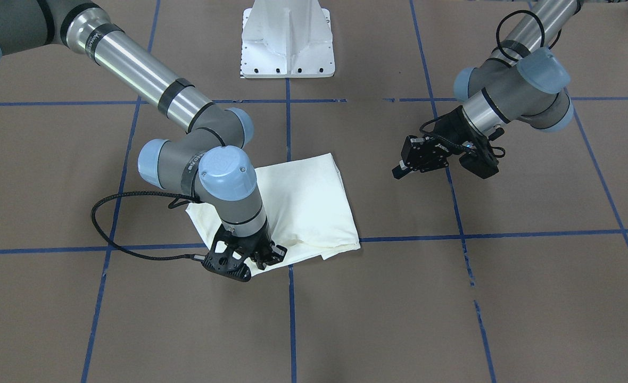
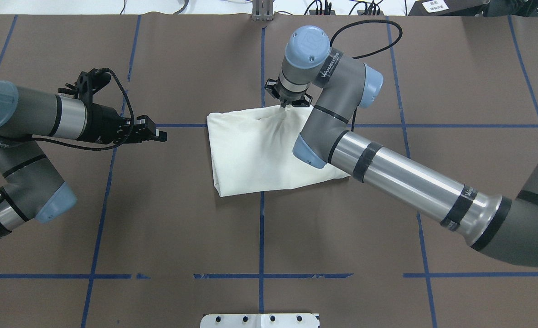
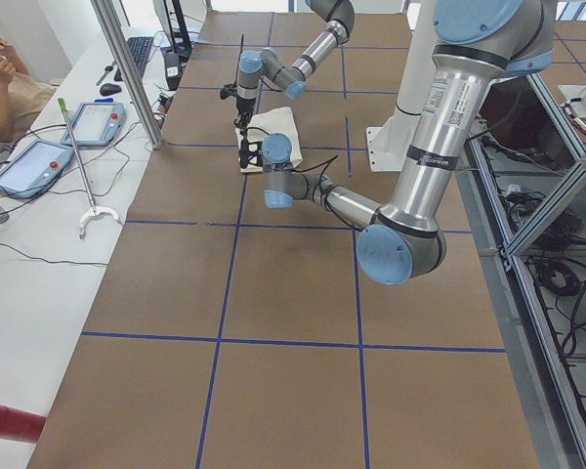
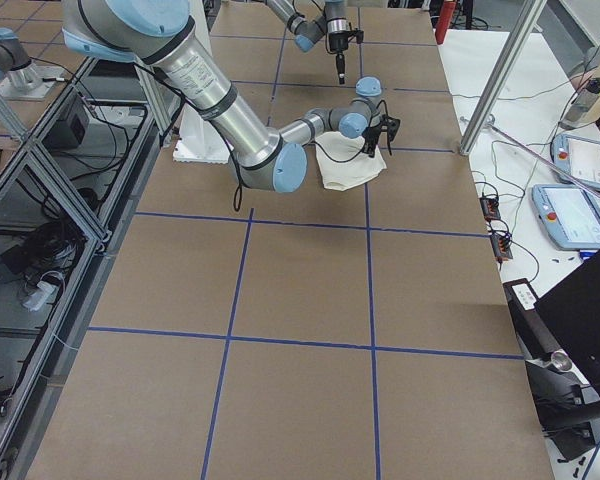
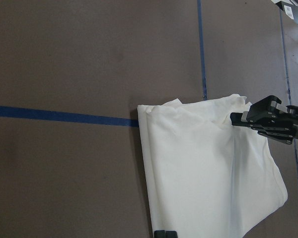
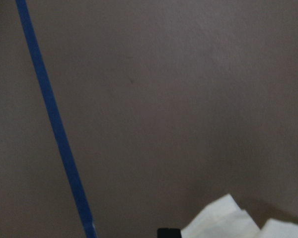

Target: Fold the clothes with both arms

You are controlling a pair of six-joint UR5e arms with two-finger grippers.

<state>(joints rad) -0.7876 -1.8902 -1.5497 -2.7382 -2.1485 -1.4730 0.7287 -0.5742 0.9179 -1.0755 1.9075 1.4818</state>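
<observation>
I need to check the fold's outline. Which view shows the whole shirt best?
The left wrist-mounted view: the shirt is at the lower right, edges crisp, only the right hand at one corner. In the overhead and front-facing views the right arm covers part; side views show it small.

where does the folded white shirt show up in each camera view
Front-facing: shirt centre-left, under right gripper.
Overhead: centre.
Exterior left: small, top centre.
Exterior right: upper centre.
Left wrist: lower right.
Right wrist: bottom-right corner.
Shared landmark: blue tape line.

Brown table (image 2: 196, 228) with blue tape grid (image 2: 261, 237); white pedestal (image 1: 287, 45).
</observation>
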